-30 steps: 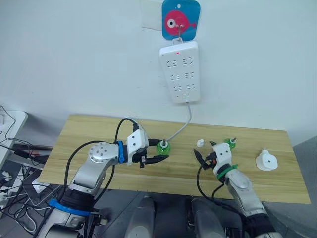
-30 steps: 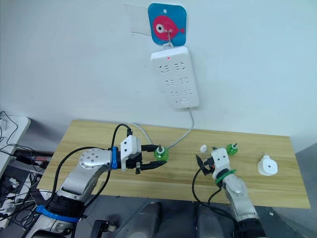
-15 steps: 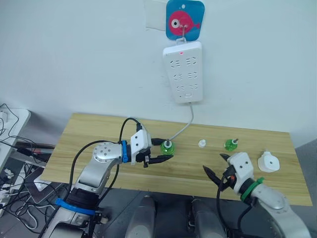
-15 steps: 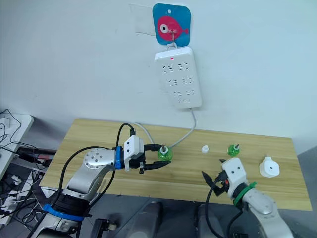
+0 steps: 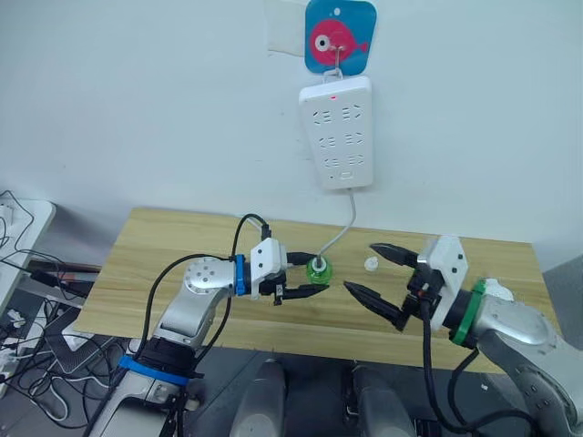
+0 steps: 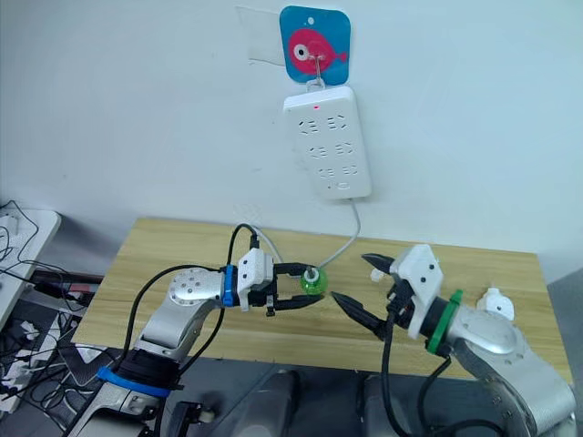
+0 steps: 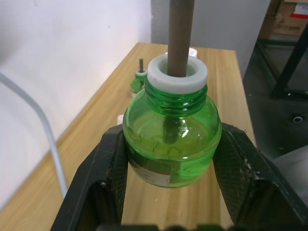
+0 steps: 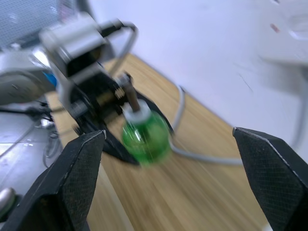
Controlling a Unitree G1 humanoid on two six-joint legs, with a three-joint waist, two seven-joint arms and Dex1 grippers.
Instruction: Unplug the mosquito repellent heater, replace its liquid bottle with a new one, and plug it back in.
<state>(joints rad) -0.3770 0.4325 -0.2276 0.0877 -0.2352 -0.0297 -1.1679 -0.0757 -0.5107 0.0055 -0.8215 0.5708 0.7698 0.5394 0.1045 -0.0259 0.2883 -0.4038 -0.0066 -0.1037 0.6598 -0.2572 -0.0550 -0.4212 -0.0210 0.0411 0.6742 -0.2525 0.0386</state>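
Note:
My left gripper (image 5: 317,275) is shut on a green liquid bottle (image 7: 171,130) with a white neck and a brown wick, holding it upright well above the wooden table (image 5: 164,246). My right gripper (image 5: 362,267) hangs wide open a short way to the bottle's right, with nothing between its fingers. The white mosquito repellent heater (image 6: 496,303) lies unplugged at the table's right end, partly behind my right arm. In the left wrist view a second green bottle (image 7: 139,79) stands farther along the table.
A white power strip (image 5: 336,132) with a red light hangs on the wall under a blue fish plaque (image 5: 339,36). Its grey cable (image 5: 342,223) drops to the table behind the held bottle. A small white cap (image 5: 371,264) lies between my grippers.
My right arm has risen from the table's front edge and swung in towards the held bottle, still wide open. My left gripper has carried the bottle a little to the right.

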